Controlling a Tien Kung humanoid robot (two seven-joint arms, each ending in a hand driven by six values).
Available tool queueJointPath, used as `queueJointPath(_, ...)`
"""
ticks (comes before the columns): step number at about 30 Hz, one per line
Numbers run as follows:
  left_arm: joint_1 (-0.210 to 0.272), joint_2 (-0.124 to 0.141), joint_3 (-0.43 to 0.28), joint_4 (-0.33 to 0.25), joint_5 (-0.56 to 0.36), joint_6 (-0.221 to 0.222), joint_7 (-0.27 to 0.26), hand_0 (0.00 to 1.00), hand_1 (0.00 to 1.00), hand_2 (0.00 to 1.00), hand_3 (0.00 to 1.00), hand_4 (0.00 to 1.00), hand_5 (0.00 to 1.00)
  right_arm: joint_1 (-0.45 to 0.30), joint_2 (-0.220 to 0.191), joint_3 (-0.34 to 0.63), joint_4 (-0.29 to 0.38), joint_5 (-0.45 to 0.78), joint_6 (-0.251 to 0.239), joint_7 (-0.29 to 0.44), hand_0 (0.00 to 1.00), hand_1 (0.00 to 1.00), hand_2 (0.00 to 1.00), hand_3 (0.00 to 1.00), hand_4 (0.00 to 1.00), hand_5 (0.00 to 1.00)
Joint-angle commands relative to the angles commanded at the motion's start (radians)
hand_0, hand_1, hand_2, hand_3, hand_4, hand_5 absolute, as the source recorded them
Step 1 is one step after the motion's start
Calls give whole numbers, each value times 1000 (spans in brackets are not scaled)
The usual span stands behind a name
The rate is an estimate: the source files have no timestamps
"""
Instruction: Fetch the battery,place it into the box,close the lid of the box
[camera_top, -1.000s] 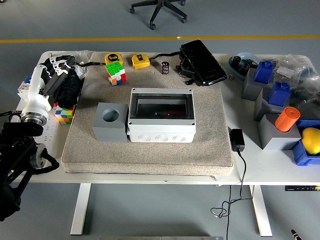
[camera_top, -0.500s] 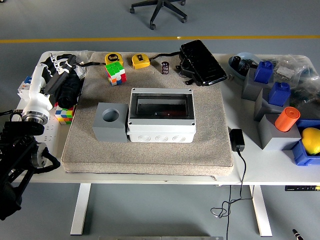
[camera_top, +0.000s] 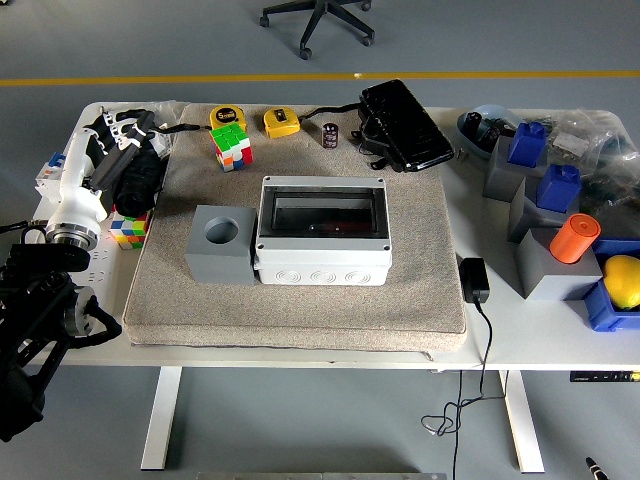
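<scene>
The battery (camera_top: 330, 135), a small dark cylinder, stands upright at the far edge of the grey mat (camera_top: 300, 300), between a yellow tape measure (camera_top: 281, 122) and a black case (camera_top: 403, 125). The white box (camera_top: 322, 235) sits mid-mat, and its dark see-through lid (camera_top: 322, 212) lies flat on it. My left hand (camera_top: 118, 128) is at the table's far left, well away from the battery. Its fingers are relaxed and hold nothing, over a black bundle (camera_top: 136, 178). The right arm is out of view.
A grey block with a round hole (camera_top: 220, 243) touches the box's left side. Two colour cubes (camera_top: 231, 146) (camera_top: 128, 227), a second tape measure (camera_top: 227, 116), a black adapter with its cable (camera_top: 473, 280), and grey and blue holders, an orange cylinder (camera_top: 574, 238) and a yellow ball (camera_top: 623, 280) at the right.
My left arm has drifted slightly to the right and toward the far edge. Nothing else has moved.
</scene>
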Motion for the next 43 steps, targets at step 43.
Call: queueJointPath(43, 3, 8, -5, 10, -4, -14, 8, 485, 609, 603, 604, 957, 514, -11, 4, 2, -2, -6, 14, -23, 590, 603, 635, 550, 983, 574)
